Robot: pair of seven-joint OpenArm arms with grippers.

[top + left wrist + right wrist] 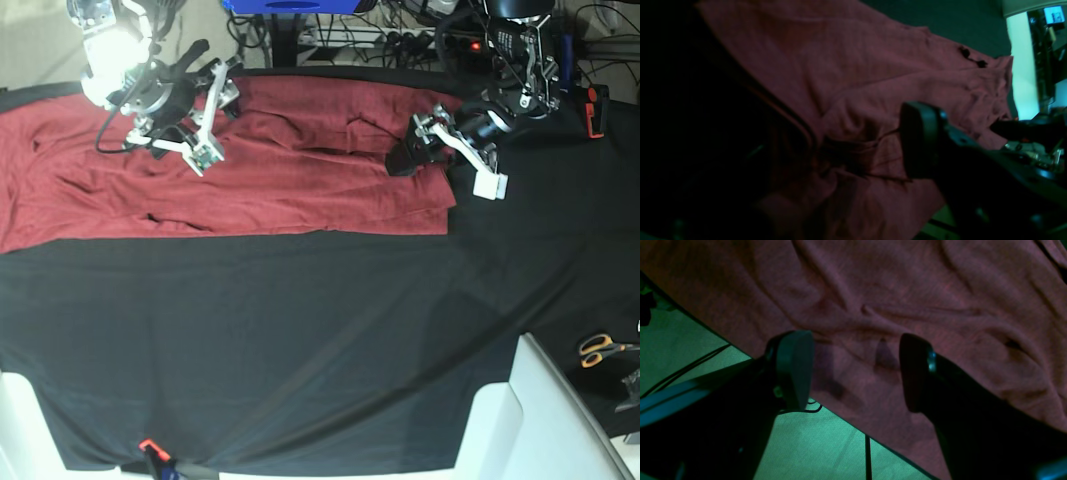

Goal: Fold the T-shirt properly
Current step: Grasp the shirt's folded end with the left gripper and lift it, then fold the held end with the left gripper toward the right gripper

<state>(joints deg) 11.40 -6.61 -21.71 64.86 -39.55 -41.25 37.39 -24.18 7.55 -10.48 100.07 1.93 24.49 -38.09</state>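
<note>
Base view, T-shirt [250,170] spread flat, both arms' jaws over it

The right gripper [857,370] hangs over the T-shirt [907,296] with its two dark fingers [795,368] spread wide, nothing between them. Wrinkled brick-red knit fills most of the view, its edge running diagonally above a green-tinted floor [826,446] crossed by thin cables [868,456].
</note>
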